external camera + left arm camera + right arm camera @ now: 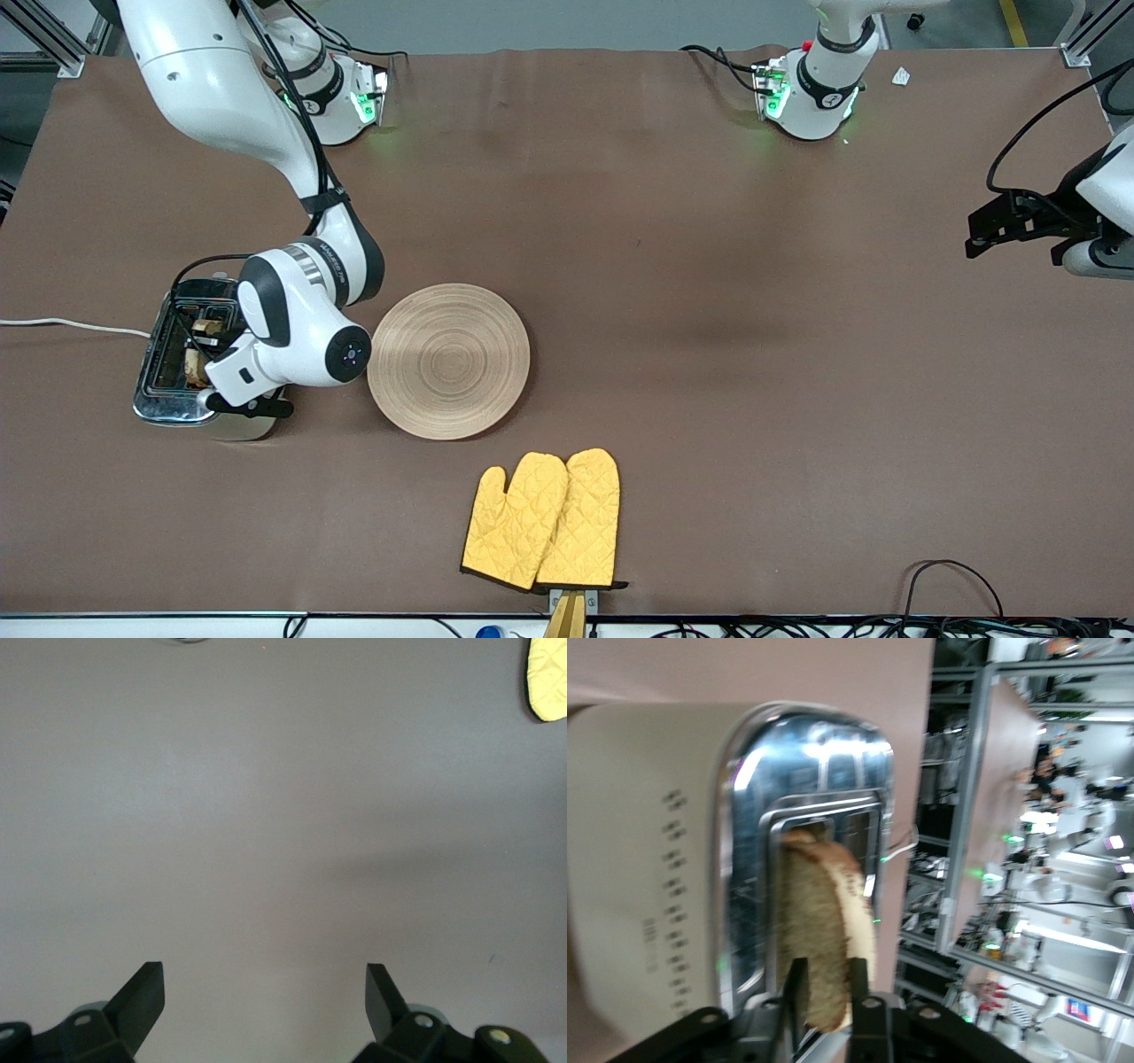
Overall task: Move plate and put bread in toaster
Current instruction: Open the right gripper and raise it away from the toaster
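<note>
Right gripper [826, 997] over the toaster [700, 868] — fingers narrowly parted, flanking the bread [824, 939] standing in a slot (grip uncertain) — left gripper [266, 1001] spread wide, empty, waiting over bare table; plate [449, 361] beside toaster.

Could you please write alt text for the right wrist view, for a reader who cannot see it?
A slice of brown bread stands partly inside a slot of the chrome-topped toaster, with the right gripper straddling its exposed end, one finger on each side. The toaster's cream side shows a row of small marks.
</note>
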Available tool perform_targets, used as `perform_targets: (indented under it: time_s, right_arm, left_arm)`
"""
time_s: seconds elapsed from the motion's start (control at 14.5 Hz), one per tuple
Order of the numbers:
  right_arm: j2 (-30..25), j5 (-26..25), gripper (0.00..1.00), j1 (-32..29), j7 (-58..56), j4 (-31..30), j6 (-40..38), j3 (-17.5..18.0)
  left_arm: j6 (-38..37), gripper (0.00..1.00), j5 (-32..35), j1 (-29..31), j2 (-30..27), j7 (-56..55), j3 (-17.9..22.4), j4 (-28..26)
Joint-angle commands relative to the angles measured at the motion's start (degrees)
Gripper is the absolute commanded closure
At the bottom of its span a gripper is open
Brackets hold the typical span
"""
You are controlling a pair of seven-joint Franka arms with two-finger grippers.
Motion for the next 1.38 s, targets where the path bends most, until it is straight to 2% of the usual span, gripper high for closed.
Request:
perform_targets:
  time_s: [0.0, 0.14, 0.28, 0.48, 0.62, 0.83, 0.9, 1.1, 1.24, 1.31]
  right_arm:
    - [-0.6, 6.4, 0.09, 0.7, 0.8, 2.4, -0.5, 0.5]
    - [-1.8, 8.3, 0.00, 1.6, 0.4, 3.3, -1.6, 0.6]
    - [-4.3, 9.7, 0.00, 1.9, -0.1, 3.8, -2.4, 0.8]
    - [-8.5, 16.0, 0.00, 0.8, -1.3, 4.0, -1.7, 0.7]
    - [-12.7, 22.0, 0.00, -2.3, -1.9, 4.0, -1.5, 0.7]
    - [-18.6, 28.2, 0.00, -5.9, -3.3, 4.0, -1.0, 0.6]
    - [-21.0, 32.0, 0.00, -7.4, -5.1, 4.0, -0.6, 0.4]
    - [-27.1, 38.0, 0.00, -13.8, -15.8, 3.5, -0.3, 0.4]
    - [-29.8, 44.6, 0.00, -18.7, -23.8, 3.5, -0.5, 0.3]
    - [-31.0, 45.8, 0.00, -20.1, -26.9, 3.5, -1.0, 0.3]
  left_arm:
    - [0.0, 0.00, 0.1, -0.1, -0.6, -0.6, 0.0, 0.0]
    - [1.3, 0.00, 0.0, 0.0, -0.8, -0.7, -0.1, -0.5]
    - [2.1, 0.00, -0.1, 0.1, -1.1, -0.8, -0.2, -0.9]
    - [2.7, 0.00, 0.0, 0.0, -2.0, -3.9, -0.2, -2.0]
    - [2.7, 0.00, 0.0, 0.0, -1.9, -4.0, -0.2, -1.9]
    - [2.7, 0.00, 0.2, -0.2, -1.6, -3.5, -0.2, -1.4]
    - [2.7, 0.00, 0.2, -0.2, -1.6, -3.5, -0.2, -1.3]
    - [2.7, 0.00, 0.2, -0.2, -1.5, -4.1, -0.1, -1.3]
    - [2.7, 0.00, 0.2, -0.2, -1.5, -4.1, -0.1, -1.2]
    - [2.7, 0.00, 0.2, -0.2, -1.6, -4.2, -0.1, -1.2]
